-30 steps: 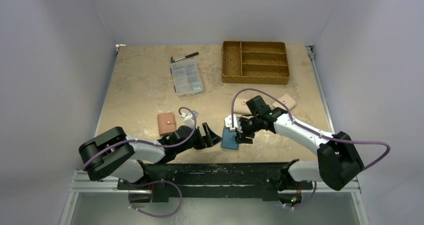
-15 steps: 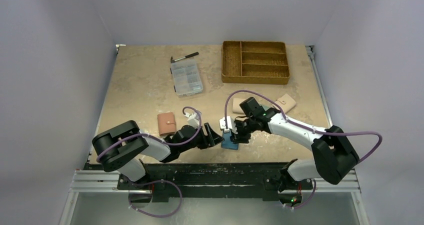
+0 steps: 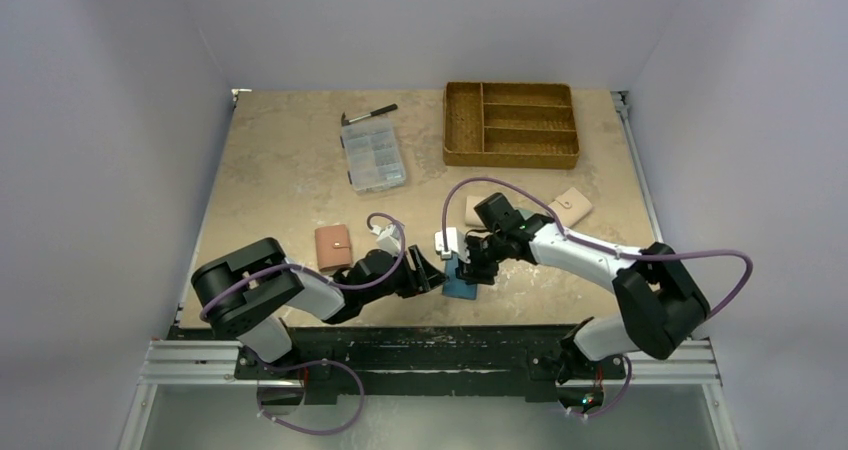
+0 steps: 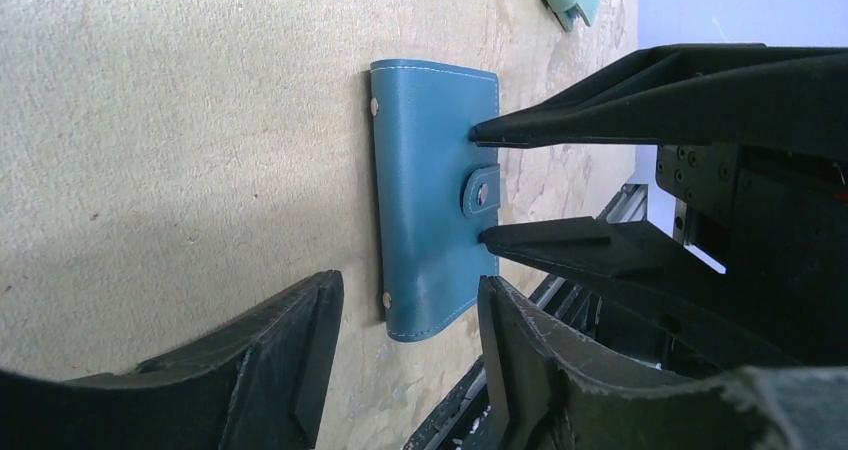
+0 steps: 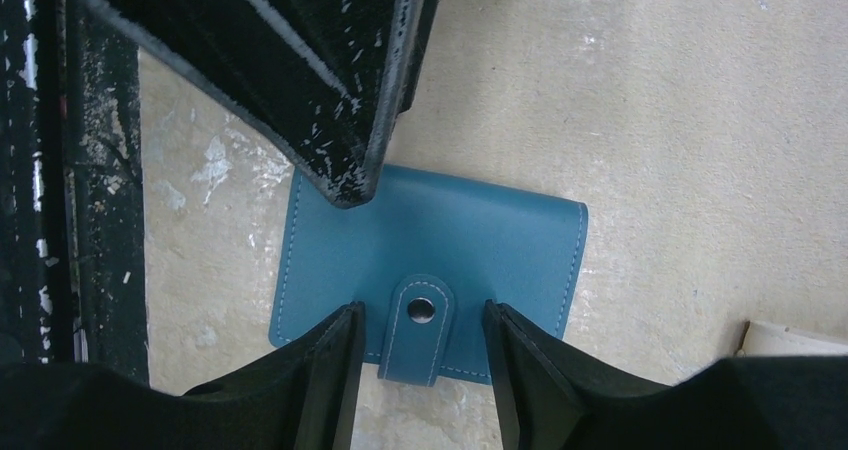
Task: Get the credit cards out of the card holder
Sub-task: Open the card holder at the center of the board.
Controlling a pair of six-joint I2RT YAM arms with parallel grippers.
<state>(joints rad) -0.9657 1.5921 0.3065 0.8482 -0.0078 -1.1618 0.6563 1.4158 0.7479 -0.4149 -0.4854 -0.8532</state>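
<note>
Right claw (image 5: pixel 420 313) part-open astride snap tab (image 5: pixel 421 345) of card holder (image 5: pixel 490 242)

Soft, even light from above keeps the worktop (image 3: pixel 280 170) bright and matte. In the left wrist view a dim shadow spreads beside the left pincer (image 4: pixel 410 290), whose near fingers (image 4: pixel 250 370) look slightly blurred.

Card holder (image 3: pixel 459 287) on table (image 3: pixel 280 180) between left gripper (image 3: pixel 432 274) and right gripper (image 3: pixel 471 271)
</note>
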